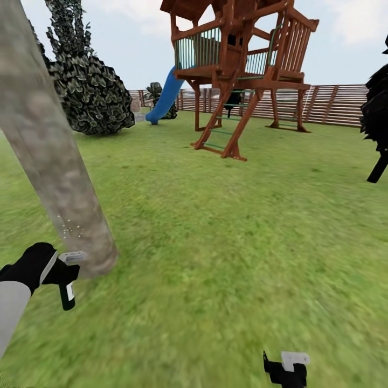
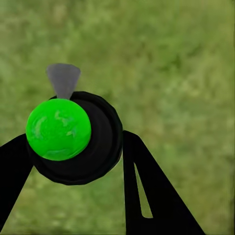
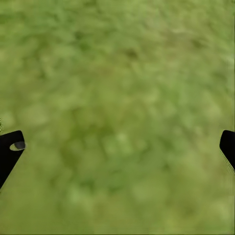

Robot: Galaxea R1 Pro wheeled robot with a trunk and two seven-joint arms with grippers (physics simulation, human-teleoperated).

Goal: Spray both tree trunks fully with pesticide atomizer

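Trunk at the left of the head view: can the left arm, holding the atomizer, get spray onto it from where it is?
Probably yes. The left gripper holds the atomizer right beside the trunk, nothing stands between, and whitish specks already show on the bark low down. Higher parts look harder to cover.

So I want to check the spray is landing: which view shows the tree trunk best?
The head view: the tree trunk leans across its left side, whitish pesticide specks low on it, near the atomizer in the left gripper. Both wrist views show lawn, no trunk.
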